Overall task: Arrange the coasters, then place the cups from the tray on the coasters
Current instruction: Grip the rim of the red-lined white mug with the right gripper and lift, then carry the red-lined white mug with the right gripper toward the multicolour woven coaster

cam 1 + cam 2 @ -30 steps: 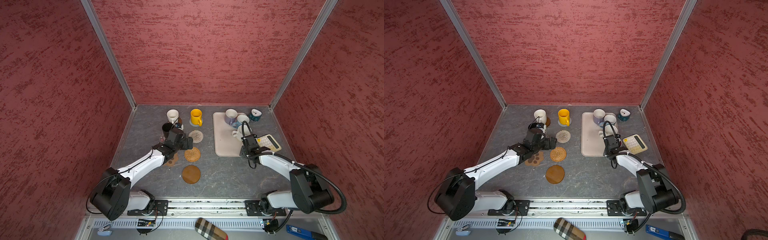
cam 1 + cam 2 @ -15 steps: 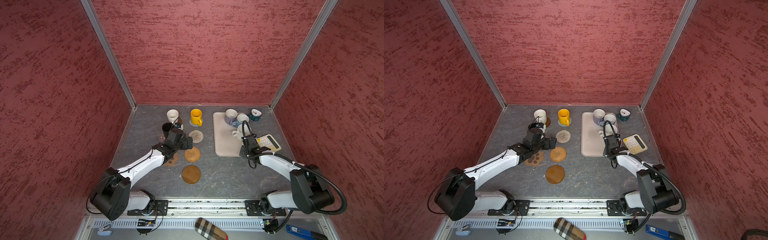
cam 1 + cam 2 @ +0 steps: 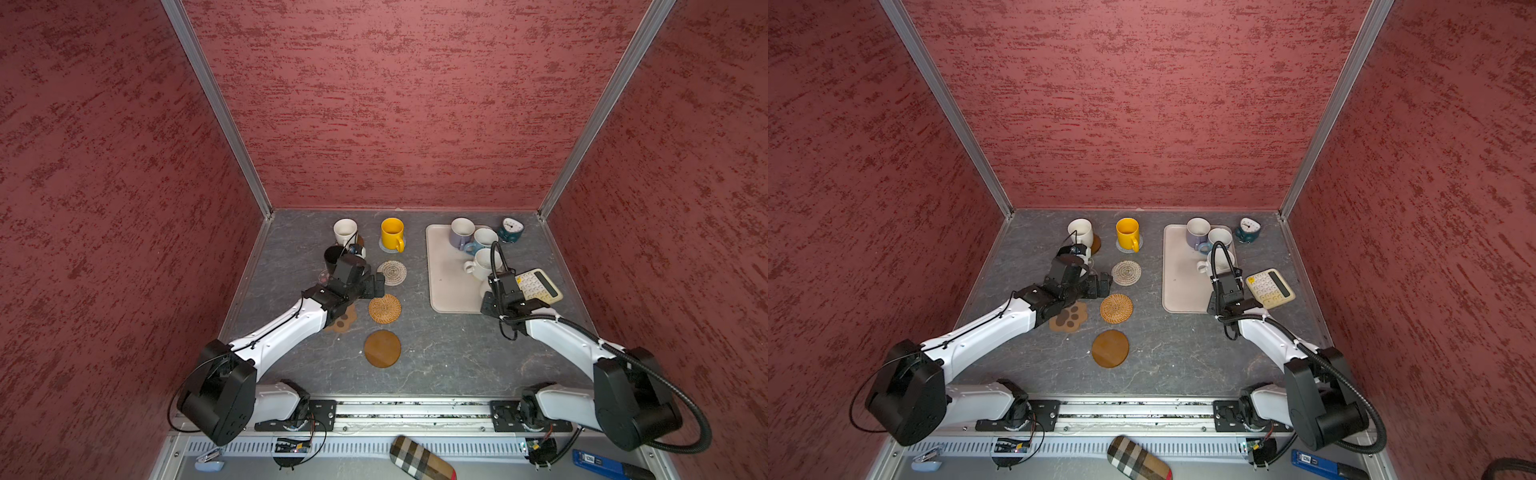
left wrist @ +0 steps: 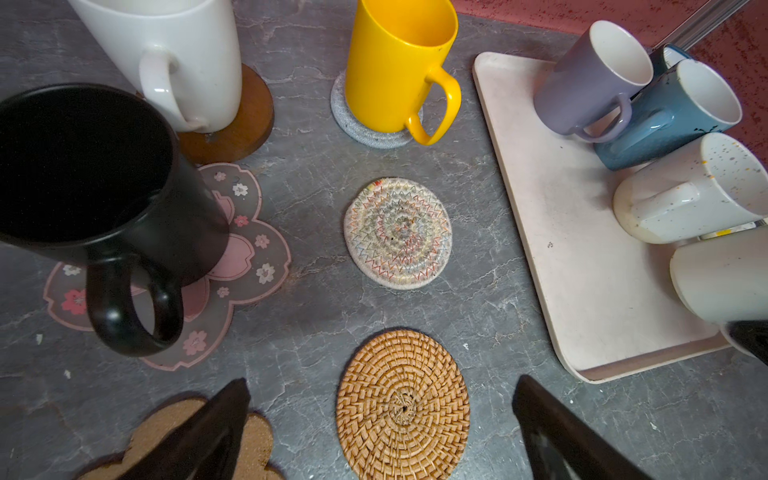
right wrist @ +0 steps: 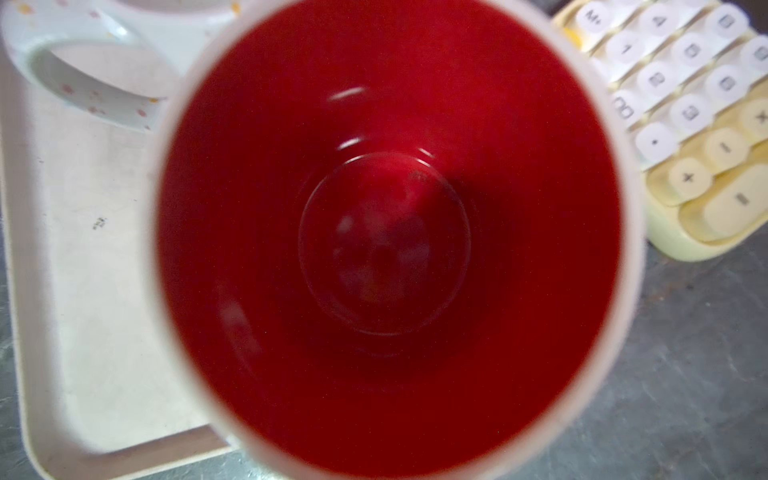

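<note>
Right wrist alone: red-lined mug [image 5: 386,232]

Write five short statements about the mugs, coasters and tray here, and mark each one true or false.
1. The yellow mug stands on the grey woven coaster. True.
2. The rattan coaster carries a mug. False: it is bare.
3. The black mug stands on the pink flower coaster. True.
4. The tray holds one mug. False: it holds four, among them the mug with red inside.
5. The left tool is shut. False: its jaws stand wide open.
</note>
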Motion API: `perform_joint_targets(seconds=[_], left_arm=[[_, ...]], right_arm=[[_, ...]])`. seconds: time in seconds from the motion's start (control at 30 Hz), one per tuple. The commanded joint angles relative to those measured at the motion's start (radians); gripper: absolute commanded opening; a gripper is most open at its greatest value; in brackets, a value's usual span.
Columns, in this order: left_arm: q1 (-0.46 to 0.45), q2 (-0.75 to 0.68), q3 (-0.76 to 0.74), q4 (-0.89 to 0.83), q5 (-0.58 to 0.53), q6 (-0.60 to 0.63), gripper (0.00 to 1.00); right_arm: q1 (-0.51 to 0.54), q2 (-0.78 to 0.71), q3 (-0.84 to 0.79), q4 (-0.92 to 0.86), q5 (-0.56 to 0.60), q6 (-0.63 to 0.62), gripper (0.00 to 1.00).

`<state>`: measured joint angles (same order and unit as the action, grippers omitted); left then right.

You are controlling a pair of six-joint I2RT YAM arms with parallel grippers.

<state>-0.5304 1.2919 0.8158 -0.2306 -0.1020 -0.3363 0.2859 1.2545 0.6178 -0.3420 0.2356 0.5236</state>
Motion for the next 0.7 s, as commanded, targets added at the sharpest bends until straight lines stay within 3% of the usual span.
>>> perform_joint_targets(seconds=[0.0, 0.2, 0.67], left_arm=[[-0.006, -0.030, 0.031, -0.038, 0.005, 0.001, 1.00], [-0.006, -0.070, 0.028, -0.061, -0.001, -0.019, 1.00], [0.000, -0.163, -0.026, -0.112, -0.024, -0.065, 0.99]], right_arm=[[-0.002, -0.062, 0.013, 0.038, 0.012, 0.006, 0.00], [-0.002, -0.137, -0.006, 0.017, -0.050, -0.020, 0.00], [0.020, -0.242, -0.097, 0.059, -0.390, -0.115, 0.00]])
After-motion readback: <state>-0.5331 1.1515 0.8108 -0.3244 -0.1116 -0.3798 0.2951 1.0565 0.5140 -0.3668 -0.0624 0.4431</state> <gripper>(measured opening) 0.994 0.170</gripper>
